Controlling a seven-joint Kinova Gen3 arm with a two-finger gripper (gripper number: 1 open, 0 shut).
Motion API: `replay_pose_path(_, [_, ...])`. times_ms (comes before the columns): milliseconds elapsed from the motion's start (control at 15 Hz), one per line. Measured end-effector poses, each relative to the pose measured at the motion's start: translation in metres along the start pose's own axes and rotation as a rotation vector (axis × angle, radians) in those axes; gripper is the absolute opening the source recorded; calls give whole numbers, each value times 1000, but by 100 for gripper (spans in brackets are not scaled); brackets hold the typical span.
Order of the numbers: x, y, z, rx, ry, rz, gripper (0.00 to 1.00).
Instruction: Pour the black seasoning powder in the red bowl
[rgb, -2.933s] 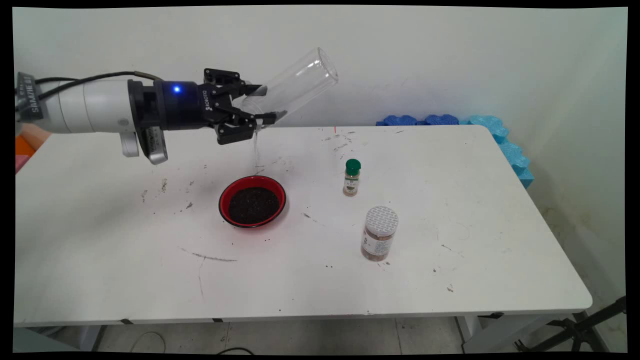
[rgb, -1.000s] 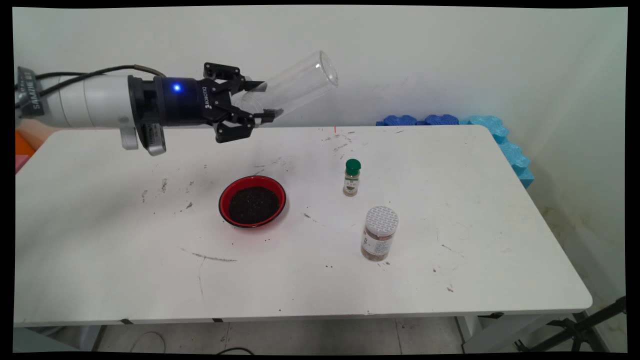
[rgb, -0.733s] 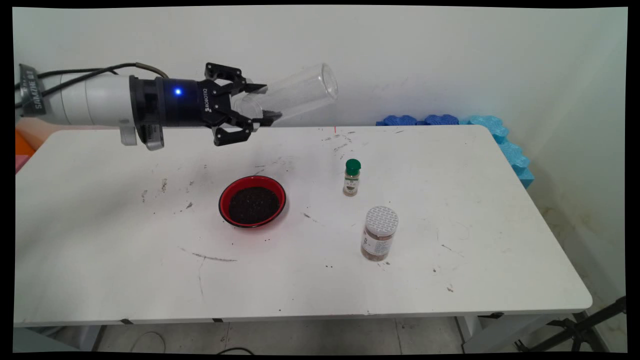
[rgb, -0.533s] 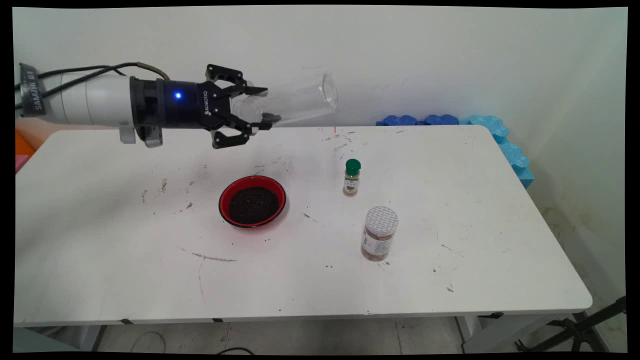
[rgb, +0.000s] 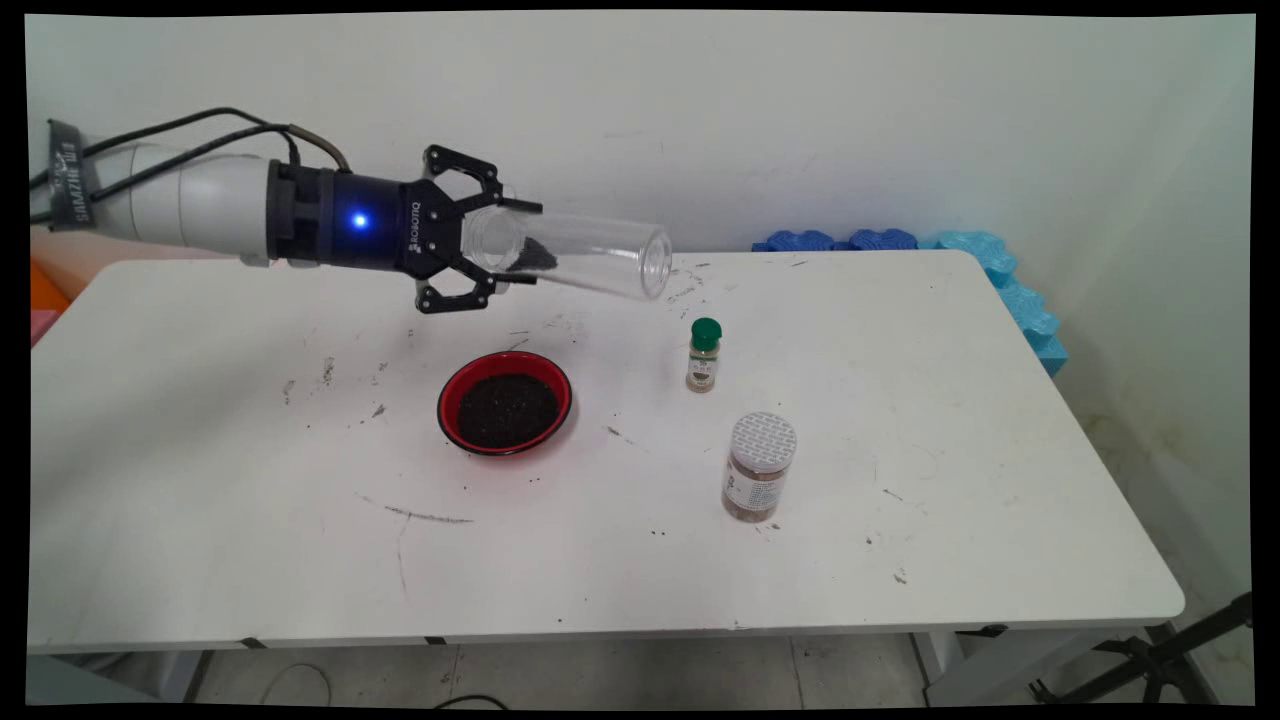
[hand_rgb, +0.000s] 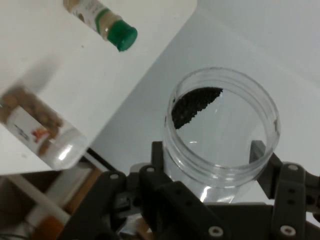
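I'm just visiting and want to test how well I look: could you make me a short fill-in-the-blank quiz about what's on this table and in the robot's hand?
1. The black two-finger gripper grips a clear plastic ____ above the white table.
2. The red bowl holds dark ____.
3. The small spice bottle has a ____ cap.
4. The brown-filled jar stands ____ on the table.

Missing words: jar; grains; green; upright

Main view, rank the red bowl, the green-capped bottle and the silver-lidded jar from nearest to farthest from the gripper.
From the gripper:
1. Red bowl, just below it on the table.
2. Green-capped bottle, off to the right.
3. Silver-lidded jar, farther right, toward the near edge.
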Motion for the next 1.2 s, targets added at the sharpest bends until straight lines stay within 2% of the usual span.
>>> replay_pose_path(533, [-2,8,6,85,-5,352,0])
replay_pose_path(800, [-9,17,10,103,-10,527,0])
replay_pose_path(1200, [-29,35,19,123,-62,846,0])
